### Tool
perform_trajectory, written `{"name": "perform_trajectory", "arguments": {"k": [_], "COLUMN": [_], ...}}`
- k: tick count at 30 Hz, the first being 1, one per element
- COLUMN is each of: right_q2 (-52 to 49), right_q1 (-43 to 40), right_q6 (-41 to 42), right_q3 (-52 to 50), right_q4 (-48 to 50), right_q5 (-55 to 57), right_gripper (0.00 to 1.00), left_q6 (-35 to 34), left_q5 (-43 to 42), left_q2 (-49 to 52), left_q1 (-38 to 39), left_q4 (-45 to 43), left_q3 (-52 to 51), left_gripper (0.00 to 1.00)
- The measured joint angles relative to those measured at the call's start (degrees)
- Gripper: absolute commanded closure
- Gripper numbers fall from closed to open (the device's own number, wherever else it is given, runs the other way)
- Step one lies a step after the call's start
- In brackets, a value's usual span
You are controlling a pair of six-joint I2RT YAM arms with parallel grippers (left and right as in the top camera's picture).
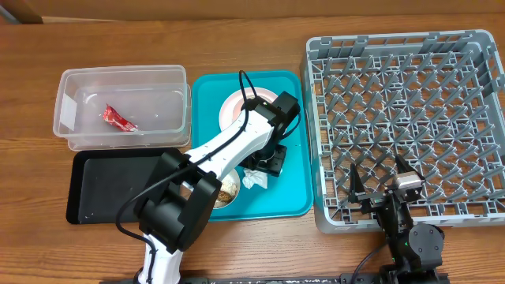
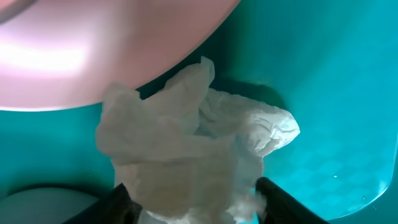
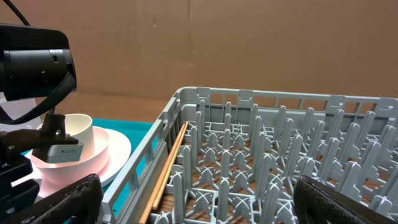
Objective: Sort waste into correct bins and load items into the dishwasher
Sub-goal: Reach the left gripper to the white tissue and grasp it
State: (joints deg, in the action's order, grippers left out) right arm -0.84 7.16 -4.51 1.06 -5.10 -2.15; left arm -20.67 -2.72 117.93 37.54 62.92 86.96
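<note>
A crumpled white tissue [image 2: 186,143] lies on the teal tray [image 2: 348,74] just below the pink plate [image 2: 93,50]. My left gripper [image 2: 196,208] is open, and its black fingertips [image 2: 118,205] straddle the tissue's near end. From overhead the left gripper [image 1: 266,163] is over the tissue [image 1: 254,180], next to a bowl of rice and brown scraps [image 1: 228,190]. The red wrapper [image 1: 118,118] lies in the clear tub [image 1: 71,87]. My right gripper [image 1: 379,189] hangs open over the grey rack's [image 1: 473,47] front left corner. A white cup [image 3: 78,134] stands on the plate.
The black tray [image 1: 102,189] lies in front of the clear tub. Wooden chopsticks [image 3: 168,168] lie inside the rack along its left wall. The left arm crosses the teal tray [image 1: 292,197] and covers part of the pink plate [image 1: 235,106].
</note>
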Motion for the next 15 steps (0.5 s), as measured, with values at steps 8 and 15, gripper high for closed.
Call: {"name": "perform_trajectory", "arguments": {"k": [8,15], "right_q2": [0.0,0.0], "right_q1": [0.0,0.0], "right_q6": [0.0,0.0], "right_q3": [0.0,0.0], "right_q4": [0.0,0.0], "right_q5": [0.0,0.0], "right_gripper": [0.0,0.0], "left_q6": [0.0,-0.1], "left_q5": [0.0,0.2], "left_q2": [0.0,0.0], "left_q1": [0.0,0.0], "left_q4": [-0.3,-0.4], "left_q3": [0.0,0.0], "left_gripper": [0.61,0.94]}}
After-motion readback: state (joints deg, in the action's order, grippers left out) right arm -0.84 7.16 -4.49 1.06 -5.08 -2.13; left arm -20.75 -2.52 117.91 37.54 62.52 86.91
